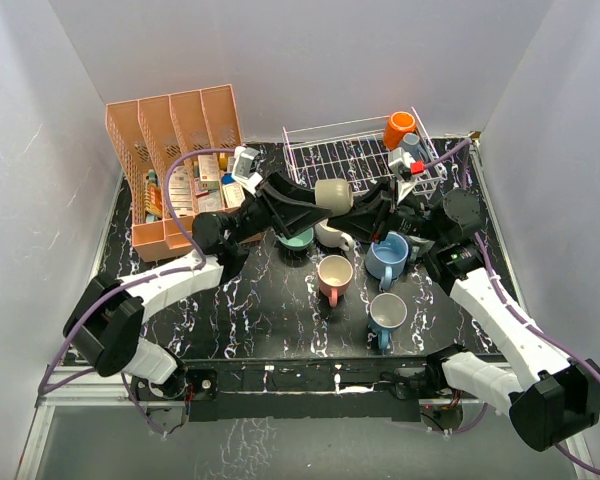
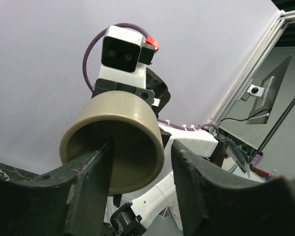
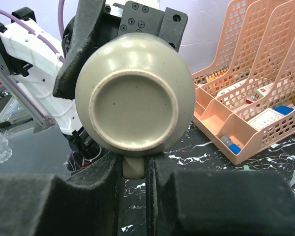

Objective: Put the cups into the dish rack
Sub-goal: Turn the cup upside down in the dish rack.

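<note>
We see the olive mug (image 1: pixel 333 193) held in the air between the two tools. It lies on its side with its long axis level, running from one gripper to the other. Its open mouth faces the left gripper (image 2: pixel 142 147) and its round base faces the right gripper (image 3: pixel 136 164). The handle (image 3: pixel 134 169) points down from the mug's wall, straight into the right gripper. That gripper's fingers (image 3: pixel 160 172) are pressed together on the handle, one on each side.

The left gripper's jaws stand apart. One finger (image 2: pixel 96 167) reaches in at the mouth and the other sits outside the wall, with a gap showing beside the mug.

From above, the dish rack (image 1: pixel 320 155) lies just beyond both grippers, with its near rail close behind the mug. Bare wire floor shows across the part beyond the left gripper. An orange mug (image 1: pixel 398 128) lies tilted in the rack's corner beyond the right gripper.

Under and on the near side of the tools, mugs stand upright on the black table (image 1: pixel 250 310): teal (image 1: pixel 295 238), cream (image 1: pixel 332 235), pink (image 1: pixel 334 273), blue (image 1: pixel 388 255) and pale blue (image 1: pixel 387 312). Out past the left gripper's outer side, a salmon-pink organizer (image 1: pixel 175 165) stands at the table's edge.
</note>
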{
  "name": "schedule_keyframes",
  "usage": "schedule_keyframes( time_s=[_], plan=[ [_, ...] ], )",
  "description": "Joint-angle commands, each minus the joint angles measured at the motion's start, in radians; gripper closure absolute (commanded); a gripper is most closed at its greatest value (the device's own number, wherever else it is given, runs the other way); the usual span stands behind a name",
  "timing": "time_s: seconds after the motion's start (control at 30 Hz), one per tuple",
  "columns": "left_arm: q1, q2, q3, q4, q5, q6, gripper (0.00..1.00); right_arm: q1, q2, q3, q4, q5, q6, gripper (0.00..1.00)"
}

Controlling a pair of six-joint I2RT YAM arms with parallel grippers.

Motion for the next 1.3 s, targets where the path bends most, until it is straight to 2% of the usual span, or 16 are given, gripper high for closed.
schedule_keyframes(
  time_s=[0.0, 0.47, 0.67, 0.9, 1.27],
  plan=[
    [-0.004, -0.092, -0.029, 0.066, -0.049, 0.062, 0.47, 0.003, -0.014, 0.010, 0.055, -0.003, -0.029, 0.92],
    [-0.002, -0.223, -0.099, -0.110, -0.118, 0.155, 0.21, -0.020, -0.034, 0.010, 0.002, -0.044, -0.105, 0.92],
    [-0.001, -0.273, -0.125, -0.186, -0.152, 0.194, 0.13, -0.027, -0.039, 0.016, -0.028, -0.058, -0.142, 0.92],
    [0.000, -0.339, -0.146, -0.299, -0.186, 0.256, 0.07, -0.035, -0.040, 0.018, -0.051, -0.062, -0.175, 0.92],
    [0.000, -0.430, -0.138, -0.564, -0.242, 0.382, 0.06, -0.051, -0.032, 0.053, -0.164, -0.064, -0.325, 0.92]
  ],
)
